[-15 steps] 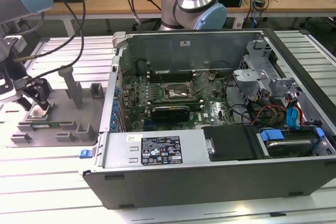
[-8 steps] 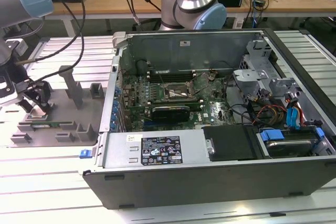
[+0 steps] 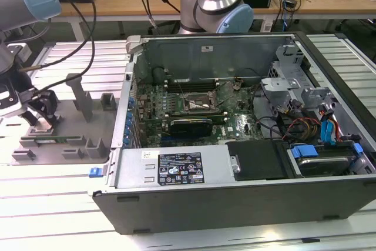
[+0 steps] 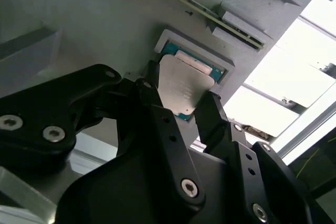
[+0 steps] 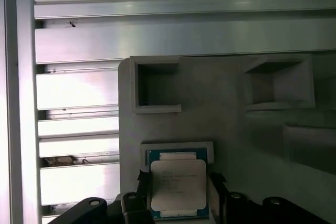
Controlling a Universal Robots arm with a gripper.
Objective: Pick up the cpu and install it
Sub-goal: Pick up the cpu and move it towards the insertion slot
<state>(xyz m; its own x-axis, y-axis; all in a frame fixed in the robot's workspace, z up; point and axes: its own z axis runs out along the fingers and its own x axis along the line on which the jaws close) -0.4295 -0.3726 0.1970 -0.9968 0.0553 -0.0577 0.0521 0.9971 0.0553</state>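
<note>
The cpu (image 4: 181, 85) (image 5: 177, 184) is a small silver square on a green board. It lies in a pale recess of the grey fixture plate (image 3: 64, 139), at the exterior view's left. My gripper (image 3: 40, 116) (image 4: 181, 102) (image 5: 179, 182) is down over it, and in both wrist views the black fingers (image 4: 152, 95) sit against two opposite edges of the chip. The chip still rests in its recess. Inside the open computer case (image 3: 235, 171), the dark square socket (image 3: 197, 105) sits on the motherboard.
The fixture plate carries upright grey posts (image 3: 79, 95) and square pockets (image 5: 155, 90) close to the gripper. A long narrow stick (image 4: 210, 11) lies in a slot beside the chip's recess. Slatted aluminium table (image 5: 73, 87) surrounds the plate. Cables (image 3: 82, 39) hang above the arm.
</note>
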